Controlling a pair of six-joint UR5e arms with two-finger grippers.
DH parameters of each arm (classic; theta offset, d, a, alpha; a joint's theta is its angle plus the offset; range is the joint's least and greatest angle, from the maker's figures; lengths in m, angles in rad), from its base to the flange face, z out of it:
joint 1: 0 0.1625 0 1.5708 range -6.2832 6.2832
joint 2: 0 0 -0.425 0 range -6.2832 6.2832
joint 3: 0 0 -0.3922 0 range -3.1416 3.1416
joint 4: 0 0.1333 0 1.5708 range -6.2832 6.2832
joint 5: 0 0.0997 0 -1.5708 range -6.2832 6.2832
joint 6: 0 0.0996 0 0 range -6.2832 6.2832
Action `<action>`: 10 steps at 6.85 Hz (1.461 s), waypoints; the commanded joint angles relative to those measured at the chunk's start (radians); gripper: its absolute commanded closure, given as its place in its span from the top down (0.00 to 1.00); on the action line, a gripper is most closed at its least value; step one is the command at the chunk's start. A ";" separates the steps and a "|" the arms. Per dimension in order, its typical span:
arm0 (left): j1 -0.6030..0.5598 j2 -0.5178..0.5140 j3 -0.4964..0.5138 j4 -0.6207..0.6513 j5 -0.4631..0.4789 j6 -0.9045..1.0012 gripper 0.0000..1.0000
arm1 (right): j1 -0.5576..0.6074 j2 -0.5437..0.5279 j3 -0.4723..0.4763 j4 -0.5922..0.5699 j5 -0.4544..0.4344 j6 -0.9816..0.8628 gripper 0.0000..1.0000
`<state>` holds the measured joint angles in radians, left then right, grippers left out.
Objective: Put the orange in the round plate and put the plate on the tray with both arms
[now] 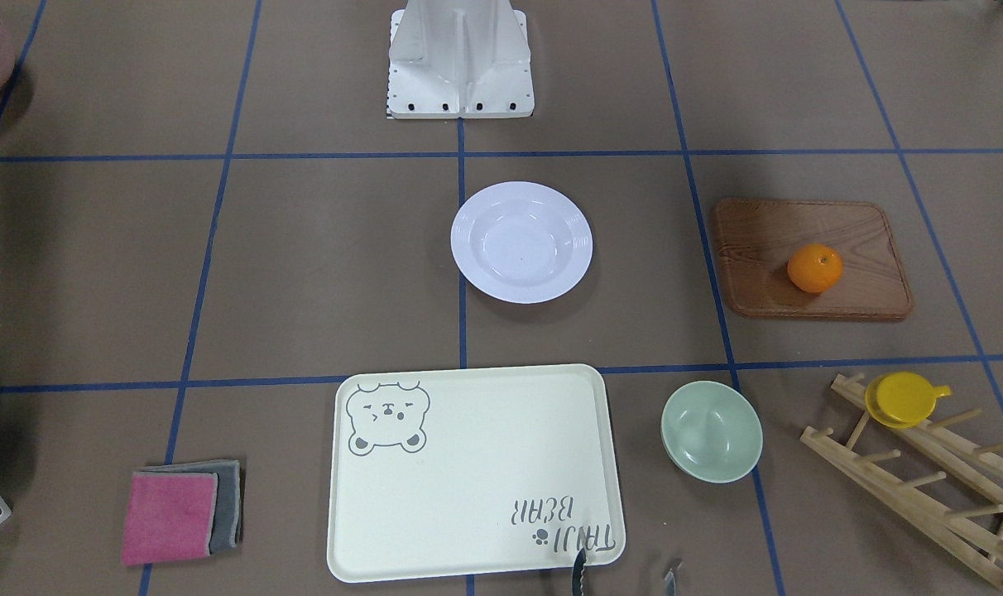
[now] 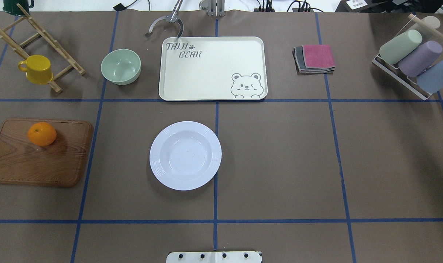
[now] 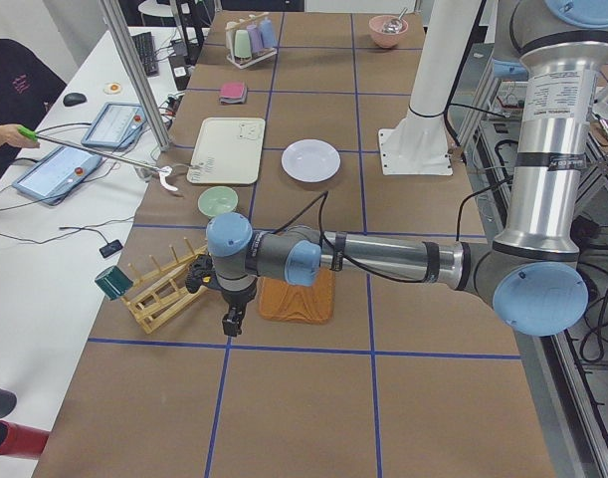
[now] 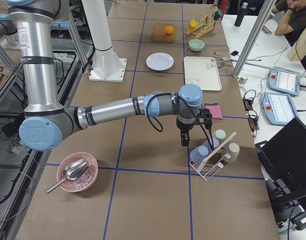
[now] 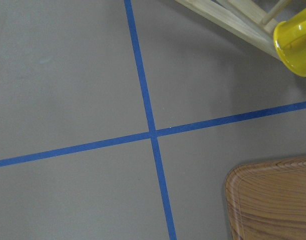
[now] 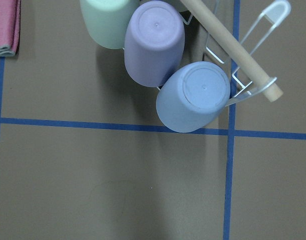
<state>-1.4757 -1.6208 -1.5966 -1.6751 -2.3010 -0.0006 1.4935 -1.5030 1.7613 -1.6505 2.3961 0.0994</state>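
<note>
We find the orange point(image 2: 41, 133) on the wooden board point(image 2: 57, 164), at nine o'clock from the round plate point(image 2: 185, 155) in the overhead view and well apart from it. The tray point(image 2: 212, 67) lies at twelve o'clock from the plate, which holds nothing yet. The left pincer point(image 3: 231, 321) hangs over bare counter point(image 2: 280, 164) just off the board's outer end. Its wrist view shows the board's corner at five o'clock, so we judge the fruit lies further that way. The right pincer point(image 4: 184, 140) hangs by the cup rack point(image 4: 215, 160) at the opposite end, so the left arm is far nearer. Both pincers are parted.
</note>
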 commanded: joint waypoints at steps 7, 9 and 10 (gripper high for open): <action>0.185 -0.005 -0.120 -0.122 0.005 -0.448 0.99 | -0.561 0.155 0.075 0.717 -0.011 1.002 1.00; 0.265 -0.005 -0.121 -0.204 0.011 -0.617 0.99 | -0.662 0.191 -0.014 0.953 -0.094 1.267 1.00; 0.317 -0.005 -0.120 -0.256 0.026 -0.718 0.99 | -0.756 0.201 -0.014 1.045 -0.220 1.418 1.00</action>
<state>-1.2179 -1.6256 -1.7169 -1.8710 -2.2887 -0.5998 0.8333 -1.3169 1.7643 -0.7295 2.2977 1.3532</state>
